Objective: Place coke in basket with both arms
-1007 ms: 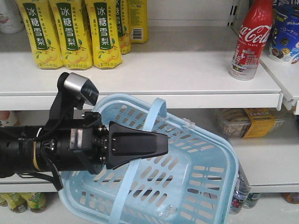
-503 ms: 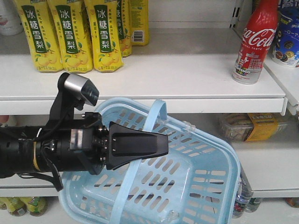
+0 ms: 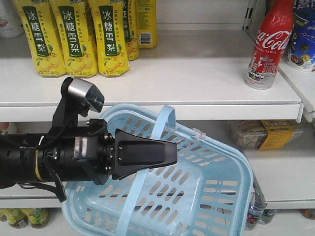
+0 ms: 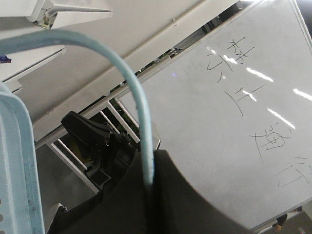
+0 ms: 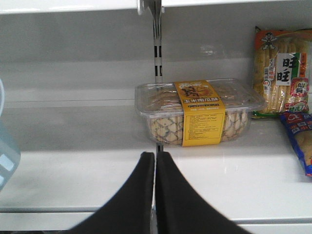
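Note:
A red Coca-Cola bottle stands upright at the right end of the upper shelf. My left gripper is shut on the handle of a light blue plastic basket, which hangs tilted below the upper shelf. The left wrist view shows the handle pinched between the black fingers. My right gripper is shut and empty, level with the lower shelf; it does not show in the front view.
Yellow pear-drink cartons stand at the upper shelf's left. A clear biscuit box with a yellow label lies on the lower shelf before my right gripper. Snack packs lie to its right. A blue cookie pack stands beside the coke.
The view has shifted slightly, with the shelf and coke a little lower and to the right than one second ago. The left gripper keeps its hold on the basket handle.

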You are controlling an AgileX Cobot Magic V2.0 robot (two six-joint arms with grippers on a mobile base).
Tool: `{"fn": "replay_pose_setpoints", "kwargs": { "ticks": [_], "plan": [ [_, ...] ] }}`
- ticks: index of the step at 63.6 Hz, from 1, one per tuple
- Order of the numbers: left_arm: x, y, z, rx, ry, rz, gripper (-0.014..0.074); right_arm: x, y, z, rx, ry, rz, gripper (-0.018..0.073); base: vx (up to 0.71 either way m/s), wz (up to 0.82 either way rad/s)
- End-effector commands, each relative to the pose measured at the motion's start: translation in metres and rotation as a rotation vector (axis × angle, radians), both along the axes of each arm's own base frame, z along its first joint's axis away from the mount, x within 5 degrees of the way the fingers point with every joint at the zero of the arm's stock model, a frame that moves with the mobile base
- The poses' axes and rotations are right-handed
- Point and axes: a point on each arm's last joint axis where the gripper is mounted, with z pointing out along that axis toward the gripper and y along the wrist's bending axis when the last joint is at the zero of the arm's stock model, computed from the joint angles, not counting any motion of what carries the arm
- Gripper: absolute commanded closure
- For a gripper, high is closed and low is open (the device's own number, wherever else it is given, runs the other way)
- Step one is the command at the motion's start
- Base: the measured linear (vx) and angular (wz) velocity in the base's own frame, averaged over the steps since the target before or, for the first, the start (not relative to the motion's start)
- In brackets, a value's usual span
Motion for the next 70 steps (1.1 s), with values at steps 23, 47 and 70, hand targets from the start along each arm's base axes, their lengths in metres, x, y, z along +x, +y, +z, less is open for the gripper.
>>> {"fn": "replay_pose_setpoints", "kwargs": {
  "ticks": [23,47,70],
  "plan": [
    [-0.014,0.003,0.029,-0.177,-0.053,-0.102,0.0603,0.000,0.001,0.004,-0.012,-0.074,0.017,0.0564,0.00,0.00],
    [-0.014,0.003,0.029,-0.177,-0.053,-0.102,0.0603,-0.001,0.005,0.018,0.473,-0.200,0.044,0.0564,0.00,0.00],
    [-0.014,0.003,0.029,-0.177,-0.053,-0.102,0.0603,-0.007,-0.001,0.049,0.959,-0.396,0.074,0.0564,0.00,0.00]
  ]
}}
